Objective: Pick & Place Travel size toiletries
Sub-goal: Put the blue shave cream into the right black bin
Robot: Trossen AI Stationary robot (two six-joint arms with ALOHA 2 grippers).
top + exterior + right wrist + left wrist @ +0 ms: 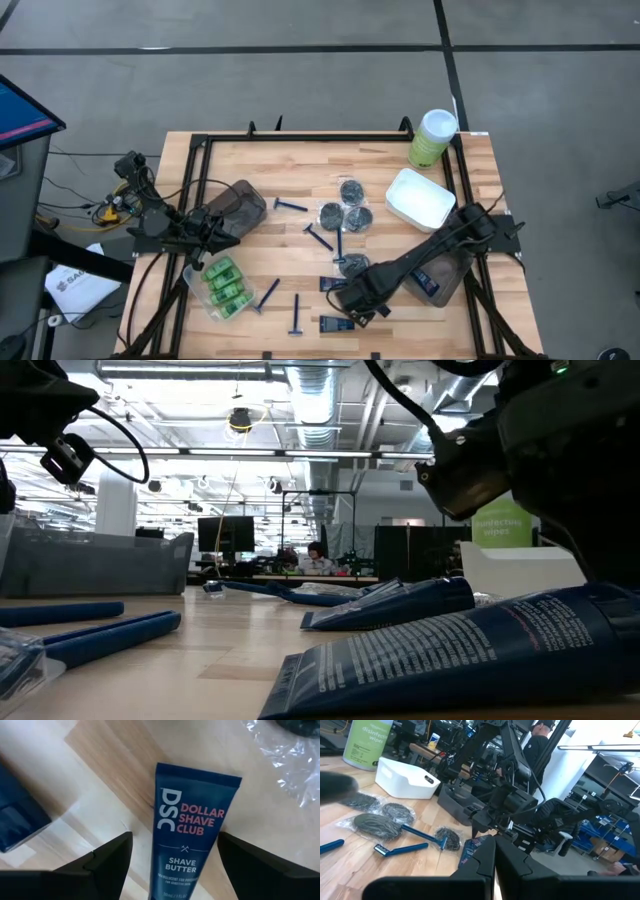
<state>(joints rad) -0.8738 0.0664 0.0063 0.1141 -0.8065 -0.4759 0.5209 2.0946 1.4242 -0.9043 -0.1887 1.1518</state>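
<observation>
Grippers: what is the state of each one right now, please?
Left gripper: closed, holding nothing.
Right gripper: open, around the shave butter tube, not gripping it.

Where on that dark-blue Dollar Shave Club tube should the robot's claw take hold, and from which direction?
Probably across the tube's narrow width near mid-body, coming straight down from above. It lies flat on the wooden table with both long edges free, and the open right gripper already straddles it, one finger on each side. The flat crimped end looks too thin to pinch well.

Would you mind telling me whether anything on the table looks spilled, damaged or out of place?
Nothing looks spilled or damaged. The razors, plastic-wrapped round pads and tubes lie scattered loosely at mixed angles. The open right gripper hangs over one intact shave-butter tube; the left gripper waits, shut.
</observation>
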